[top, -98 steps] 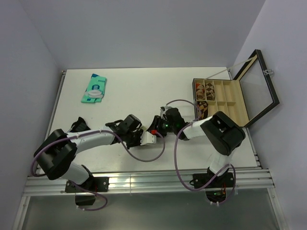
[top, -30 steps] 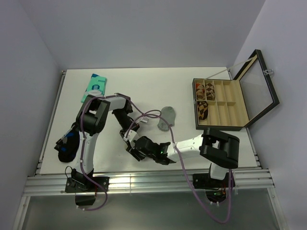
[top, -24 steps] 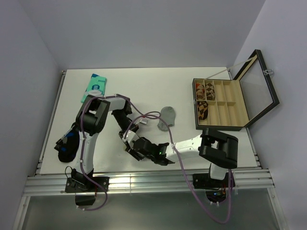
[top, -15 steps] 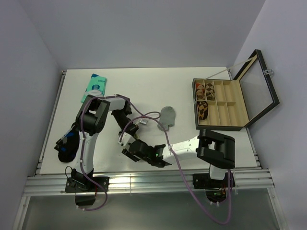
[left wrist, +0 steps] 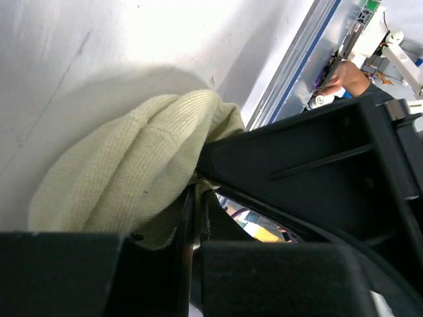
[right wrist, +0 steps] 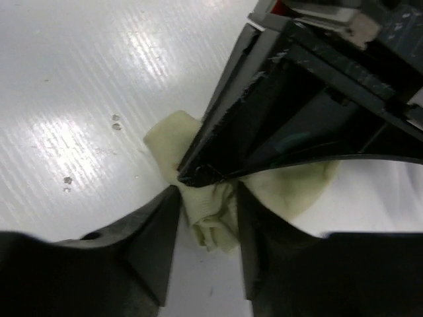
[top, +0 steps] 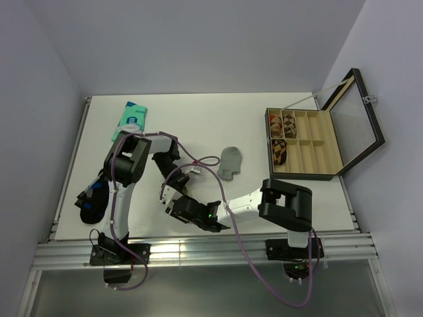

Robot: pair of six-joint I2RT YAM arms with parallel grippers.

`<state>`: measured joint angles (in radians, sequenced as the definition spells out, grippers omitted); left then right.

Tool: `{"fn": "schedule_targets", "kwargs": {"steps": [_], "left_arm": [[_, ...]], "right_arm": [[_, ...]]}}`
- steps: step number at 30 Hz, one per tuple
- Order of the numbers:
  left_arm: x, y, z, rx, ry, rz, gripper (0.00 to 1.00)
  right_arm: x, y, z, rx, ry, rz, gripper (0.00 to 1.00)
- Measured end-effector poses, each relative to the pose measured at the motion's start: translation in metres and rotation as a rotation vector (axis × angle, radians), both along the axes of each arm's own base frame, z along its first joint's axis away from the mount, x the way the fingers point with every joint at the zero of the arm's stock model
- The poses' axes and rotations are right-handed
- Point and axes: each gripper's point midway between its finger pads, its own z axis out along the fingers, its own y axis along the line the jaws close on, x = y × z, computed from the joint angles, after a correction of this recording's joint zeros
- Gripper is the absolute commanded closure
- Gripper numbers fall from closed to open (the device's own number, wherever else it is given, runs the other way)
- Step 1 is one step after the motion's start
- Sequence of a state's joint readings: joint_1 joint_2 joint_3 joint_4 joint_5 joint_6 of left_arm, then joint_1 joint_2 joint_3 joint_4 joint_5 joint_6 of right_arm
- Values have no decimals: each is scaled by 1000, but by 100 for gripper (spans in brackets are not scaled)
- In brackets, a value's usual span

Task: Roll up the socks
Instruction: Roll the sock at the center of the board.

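Note:
The beige sock (left wrist: 125,165) is bunched on the white table near the front edge. My left gripper (left wrist: 196,193) is shut on a thin fold of it. In the right wrist view the sock (right wrist: 215,218) lies between the closing fingers of my right gripper (right wrist: 207,193), with the left gripper's tip pressed into it from above. In the top view both grippers meet, left (top: 169,191) and right (top: 174,205), and hide this sock. The grey sock (top: 230,162) lies flat on the table, apart from both grippers.
A teal flat packet (top: 130,121) lies at the back left. A dark black-blue cloth item (top: 92,198) lies at the left edge. An open compartment box (top: 310,142) with rolled items stands at the right. Purple cables loop over the table's middle.
Over the last second both grippers have slid together a little left and toward the near edge with the beige sock. The grey sock has not moved.

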<state>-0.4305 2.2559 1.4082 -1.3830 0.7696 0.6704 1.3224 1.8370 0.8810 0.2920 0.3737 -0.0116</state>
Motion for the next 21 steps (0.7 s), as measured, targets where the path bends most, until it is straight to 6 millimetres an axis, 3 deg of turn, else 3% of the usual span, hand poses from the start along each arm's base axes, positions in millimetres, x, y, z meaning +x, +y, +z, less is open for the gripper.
{"fn": "schedule_targets", "kwargs": {"steps": [1, 2, 7, 15, 21], "left_arm": [[0, 0, 0, 0, 0, 0, 89], [0, 0, 0, -1, 0, 1, 86], [0, 3, 0, 0, 0, 3, 70], [0, 3, 6, -11, -30, 52, 63], [14, 0, 9, -22, -109, 157, 63]], "right_arm": [[-1, 1, 0, -2, -1, 4, 72], [-2, 2, -2, -6, 1, 13, 78], [-4, 3, -3, -2, 0, 10, 94], [-4, 3, -3, 108, 49, -23, 97], [1, 0, -2, 205, 121, -34, 98]]}}
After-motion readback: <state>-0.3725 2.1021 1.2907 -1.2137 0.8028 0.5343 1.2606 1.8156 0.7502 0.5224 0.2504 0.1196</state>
